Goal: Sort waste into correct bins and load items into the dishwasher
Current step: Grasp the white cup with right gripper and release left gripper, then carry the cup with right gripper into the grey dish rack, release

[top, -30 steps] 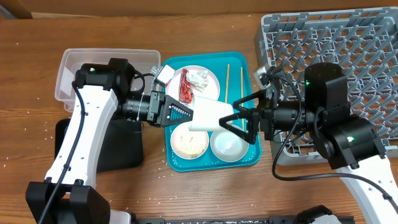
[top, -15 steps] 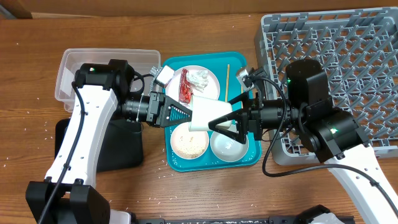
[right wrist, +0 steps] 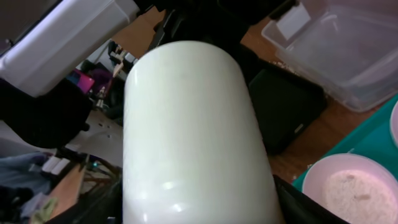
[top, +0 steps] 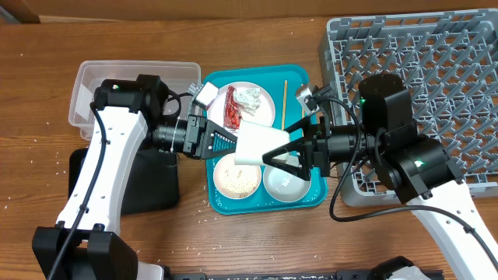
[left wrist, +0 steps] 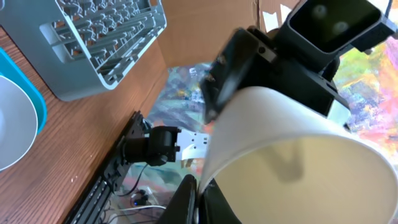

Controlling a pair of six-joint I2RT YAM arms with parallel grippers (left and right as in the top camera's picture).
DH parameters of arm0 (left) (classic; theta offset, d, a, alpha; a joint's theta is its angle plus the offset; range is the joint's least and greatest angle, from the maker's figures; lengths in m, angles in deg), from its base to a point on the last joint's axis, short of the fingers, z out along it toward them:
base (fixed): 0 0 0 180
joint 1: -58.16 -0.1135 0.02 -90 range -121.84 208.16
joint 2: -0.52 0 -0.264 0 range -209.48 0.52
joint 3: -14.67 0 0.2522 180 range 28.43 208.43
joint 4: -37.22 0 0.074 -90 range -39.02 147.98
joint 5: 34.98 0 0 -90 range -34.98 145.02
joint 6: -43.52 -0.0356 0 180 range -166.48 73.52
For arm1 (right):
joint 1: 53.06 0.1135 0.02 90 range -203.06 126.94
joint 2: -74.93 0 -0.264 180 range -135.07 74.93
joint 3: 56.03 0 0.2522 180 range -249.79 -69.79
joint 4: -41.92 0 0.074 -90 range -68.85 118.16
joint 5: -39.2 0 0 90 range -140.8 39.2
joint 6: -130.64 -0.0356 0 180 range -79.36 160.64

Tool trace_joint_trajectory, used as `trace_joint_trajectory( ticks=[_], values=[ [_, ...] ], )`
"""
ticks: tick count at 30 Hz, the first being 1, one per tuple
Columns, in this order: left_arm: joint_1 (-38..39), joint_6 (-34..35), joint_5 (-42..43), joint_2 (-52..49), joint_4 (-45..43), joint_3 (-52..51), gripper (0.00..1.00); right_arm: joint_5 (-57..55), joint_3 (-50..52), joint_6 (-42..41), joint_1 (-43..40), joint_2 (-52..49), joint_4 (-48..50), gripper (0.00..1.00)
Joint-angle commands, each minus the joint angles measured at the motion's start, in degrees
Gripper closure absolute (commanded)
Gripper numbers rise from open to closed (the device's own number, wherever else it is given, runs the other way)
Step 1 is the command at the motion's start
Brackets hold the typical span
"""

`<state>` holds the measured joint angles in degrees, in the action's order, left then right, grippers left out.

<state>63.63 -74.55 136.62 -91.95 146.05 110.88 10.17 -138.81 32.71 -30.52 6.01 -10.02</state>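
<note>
**Between the two grippers, a cup lying sideways**

Straight ahead of the right gripper (top: 274,152), held off the table, is the small white cup (top: 255,145). It lies on its side with its long axis running along the line from one tool to the other. The mouth faces the left gripper (top: 231,142), and the closed base faces the right one.

The left gripper has it, pinched at the rim. In its wrist view one finger seems to sit just inside the mouth, though most of that finger is out of shot.

The right gripper is spread wide. In its own camera the cup's wall fills the space between the jaws, so they appear to straddle the base end. I cannot tell whether either pad is touching yet.

The grey dish rack (top: 436,70) stands behind the right gripper, on that arm's side. That makes the right arm the nearer one to carry the cup there, which looks like the reason for this hand-over. Directly beneath both tools is the teal tray (top: 314,196).
</note>
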Motion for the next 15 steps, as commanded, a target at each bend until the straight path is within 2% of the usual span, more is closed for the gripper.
trace_joint_trajectory(
  ticks=[1, 2, 5, 12, 15],
  values=[
    [0.2, -2.4, 1.4, 0.3, 0.0, 0.4, 0.96, 0.8, -1.1, 0.1, -0.2, 1.4, 0.2, 0.43],
    [0.2, -2.4, 1.4, 0.3, 0.0, 0.4, 0.96, 0.7, -1.1, 0.1, -0.4, 1.6, 0.2, 0.43],
    [0.2, -2.3, 0.6, 0.3, 0.1, 0.4, 0.79, 0.4, -1.1, 0.1, -1.9, 2.3, -0.1, 0.43],
    [0.2, -2.1, -2.7, 0.3, 0.1, 0.4, 0.29, -6.1, -1.2, 0.0, -9.4, 6.9, -6.5, 0.43],
    [0.2, -1.6, -4.9, 0.3, 0.1, 0.4, 0.22, -17.0, -1.3, -3.1, -13.3, 9.1, -12.7, 0.43]
  ],
)
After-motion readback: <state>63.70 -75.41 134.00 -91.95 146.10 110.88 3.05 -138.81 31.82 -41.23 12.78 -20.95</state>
